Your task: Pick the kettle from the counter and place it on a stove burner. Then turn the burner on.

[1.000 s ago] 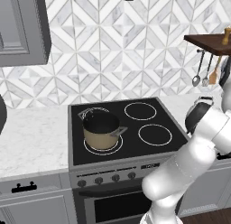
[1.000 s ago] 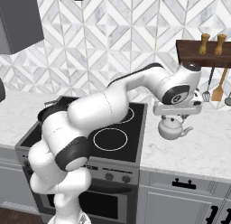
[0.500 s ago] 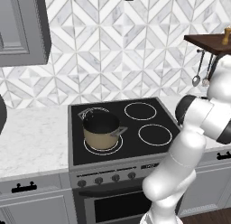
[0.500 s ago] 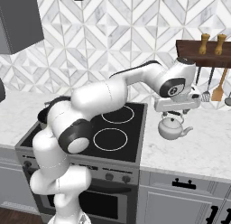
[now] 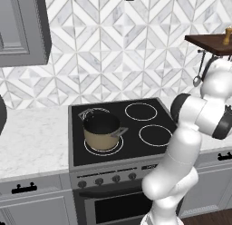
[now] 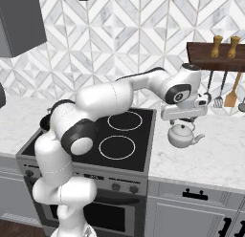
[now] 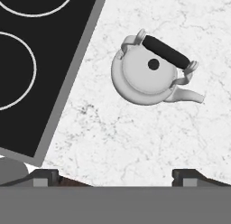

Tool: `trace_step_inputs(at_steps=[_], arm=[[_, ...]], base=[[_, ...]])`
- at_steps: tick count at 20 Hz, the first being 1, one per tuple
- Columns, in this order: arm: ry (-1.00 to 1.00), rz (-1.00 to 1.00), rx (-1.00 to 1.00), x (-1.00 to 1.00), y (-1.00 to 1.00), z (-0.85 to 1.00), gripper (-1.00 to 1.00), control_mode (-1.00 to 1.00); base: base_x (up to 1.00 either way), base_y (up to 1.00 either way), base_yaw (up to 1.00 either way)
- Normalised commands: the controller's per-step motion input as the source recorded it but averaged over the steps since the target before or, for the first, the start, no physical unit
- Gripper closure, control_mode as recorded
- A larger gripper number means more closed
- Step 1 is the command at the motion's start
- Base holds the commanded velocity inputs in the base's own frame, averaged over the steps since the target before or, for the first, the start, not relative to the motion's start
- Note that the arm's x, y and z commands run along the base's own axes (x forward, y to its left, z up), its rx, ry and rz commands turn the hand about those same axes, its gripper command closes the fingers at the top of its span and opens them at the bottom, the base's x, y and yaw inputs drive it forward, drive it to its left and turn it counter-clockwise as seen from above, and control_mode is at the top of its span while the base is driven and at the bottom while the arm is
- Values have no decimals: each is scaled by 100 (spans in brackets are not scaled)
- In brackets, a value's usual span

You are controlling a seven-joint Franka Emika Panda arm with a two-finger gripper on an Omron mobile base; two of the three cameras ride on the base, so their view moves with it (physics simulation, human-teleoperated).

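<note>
Kettle (image 7: 146, 76) sits on surface (image 7: 135, 137) just beside cooktop. Our gripper (image 6: 184, 120) hovers above it, open, empty. We judge kettle light, rigid, smooth-sided — best grasped by dark handle bar (image 7: 166, 52).

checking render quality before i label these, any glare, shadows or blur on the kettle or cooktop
Hand view: the kettle is sharp, evenly lit, with barely any shadow on the counter. Right base view: the kettle sits in the arm's shade, edges crisp. Left base view: the cooktop is flat black, without glare; the pot casts almost no shadow.
</note>
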Motion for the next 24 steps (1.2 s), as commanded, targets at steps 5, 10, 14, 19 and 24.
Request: trace_step_inputs(at_steps=[5,10,14,19,24], arm=[[0,0,-8,2,12,-36,-100,-100],[-3,0,0,1,3,-22,-100,-100],[0,0,-1,11,0,0,-100,-100],[-1,1,-9,23,0,-8,-100,-100],[-5,3,-10,31,1,0,-100,-100]], base=[[0,0,0],[0,0,0],[0,0,0],[0,0,0],[0,0,0]])
